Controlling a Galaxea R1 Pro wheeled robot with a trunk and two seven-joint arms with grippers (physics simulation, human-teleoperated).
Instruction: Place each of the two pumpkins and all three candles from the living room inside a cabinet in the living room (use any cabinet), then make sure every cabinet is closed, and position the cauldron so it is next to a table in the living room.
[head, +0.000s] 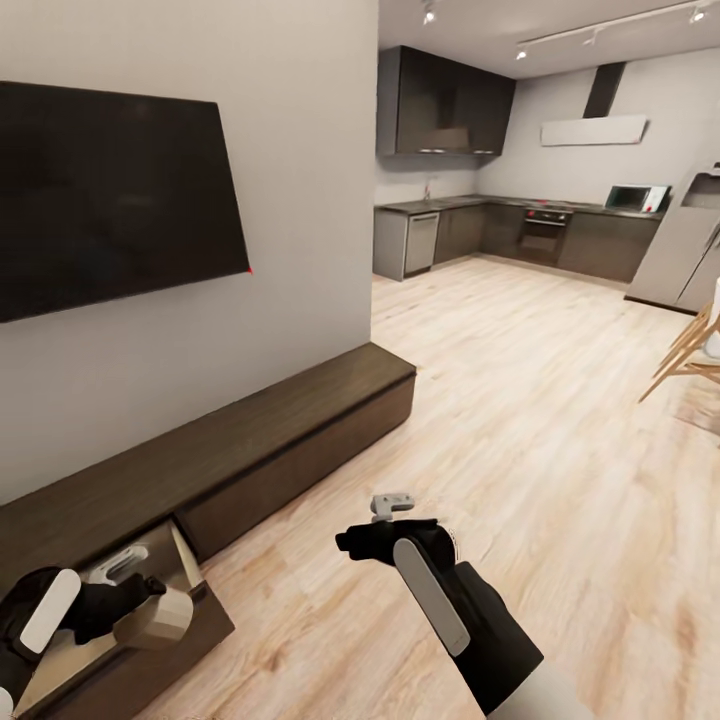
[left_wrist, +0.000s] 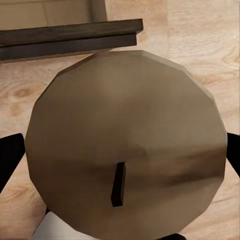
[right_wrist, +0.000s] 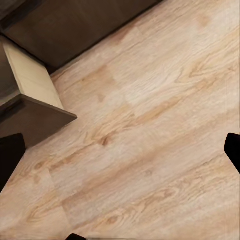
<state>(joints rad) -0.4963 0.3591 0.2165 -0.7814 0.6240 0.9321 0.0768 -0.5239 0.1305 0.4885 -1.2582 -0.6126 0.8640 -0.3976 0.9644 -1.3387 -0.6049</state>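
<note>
Candle (head: 157, 618) over floor in front of open drawer (head: 110, 668) (cabinet's (head: 250, 440) left)

From my seat, the candle (left_wrist: 125, 145) hides most of the view between the left pincer's fingers (left_wrist: 10, 157) in the wrist camera. The open drawer (head: 110, 655) runs off the head view's near-left edge, its interior mostly covered by my left arm. The far kitchen appliances are easy to make out.

matt beige candle (left_wrist: 125, 145) with faceted sides; dark-brown wood-grain cabinet (head: 250, 430), pale beige drawer interior (right_wrist: 30, 75); light, knotty wood-plank floor (right_wrist: 150, 140); glossy black tv screen (head: 110, 190).
</note>
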